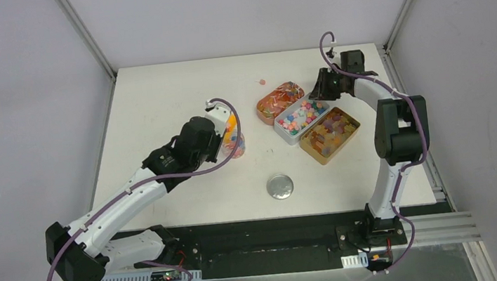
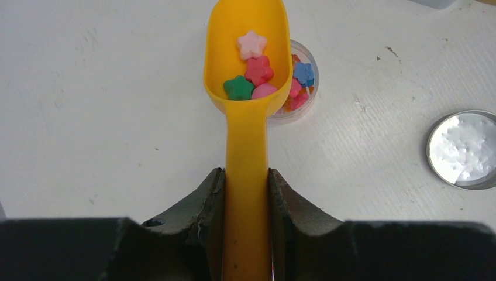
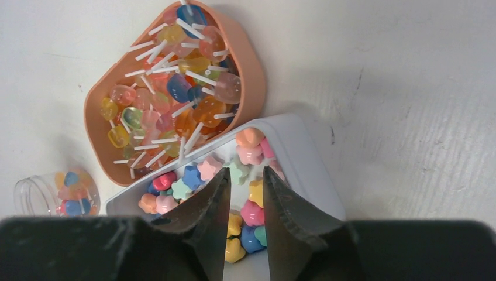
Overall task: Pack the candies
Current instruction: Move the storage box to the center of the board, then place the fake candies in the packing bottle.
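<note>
On the bench [image 1: 156,101], right of centre, you had three trays set side by side: a peach tray [image 3: 256,76] of stick sweets, a white tray [image 3: 316,170] of star-shaped candies [image 3: 250,137], and an amber tray [image 1: 345,144] of gummy chunks. All three ran lengthwise from near-left to far-right in the top view. Their flanks were close together or touching; I could not tell which. Your right hand [image 3: 244,175] hung over the far end of the white tray. Its jaws stood a narrow slot apart with nothing seen between them, and loose stars lay below.

Your left hand [image 2: 247,175] was clamped on the handle of the yellow scoop [image 2: 247,134]. The scoop's long axis ran straight out from the hand, bowl foremost. The bowl overlapped the left rim of a small clear jar [image 2: 316,73] and hid much of its mouth from the wrist view. Four stars lay at the handle end of the bowl; more showed inside the jar.

A round silver lid [image 1: 280,186] lay apart from the jar, toward the near edge between your arms. One pink piece [image 1: 261,81] sat alone beyond the peach tray. Open surface ran from the left arm to the bench's left and far edges. The amber tray stood nearest the right edge, with a strip of bench between.
</note>
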Tool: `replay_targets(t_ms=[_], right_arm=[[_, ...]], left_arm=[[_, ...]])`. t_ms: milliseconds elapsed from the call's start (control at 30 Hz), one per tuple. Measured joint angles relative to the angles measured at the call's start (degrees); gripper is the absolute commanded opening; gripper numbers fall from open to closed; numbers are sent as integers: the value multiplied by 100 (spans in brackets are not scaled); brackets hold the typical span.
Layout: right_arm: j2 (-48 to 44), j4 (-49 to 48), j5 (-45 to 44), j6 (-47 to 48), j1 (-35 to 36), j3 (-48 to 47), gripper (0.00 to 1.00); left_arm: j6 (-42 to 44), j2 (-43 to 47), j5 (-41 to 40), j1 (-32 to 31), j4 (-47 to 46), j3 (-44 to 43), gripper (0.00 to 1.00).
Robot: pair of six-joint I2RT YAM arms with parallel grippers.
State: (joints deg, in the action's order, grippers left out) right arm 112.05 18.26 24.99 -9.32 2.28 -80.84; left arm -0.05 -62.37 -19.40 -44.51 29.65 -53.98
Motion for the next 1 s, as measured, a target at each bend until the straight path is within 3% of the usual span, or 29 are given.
replay_targets(t_ms=[400,500,1000], right_arm=[[-129,-68,472,-146,9,0,91],[-223,-103,481,-164,7,7,99],[-540,-212,415,-149,0,13,100]], left_arm=[[420,50,302,37,761,-157,0],[605,125,446,37,988,-188,0],[1318,-256,708,37,2070,-890,0]])
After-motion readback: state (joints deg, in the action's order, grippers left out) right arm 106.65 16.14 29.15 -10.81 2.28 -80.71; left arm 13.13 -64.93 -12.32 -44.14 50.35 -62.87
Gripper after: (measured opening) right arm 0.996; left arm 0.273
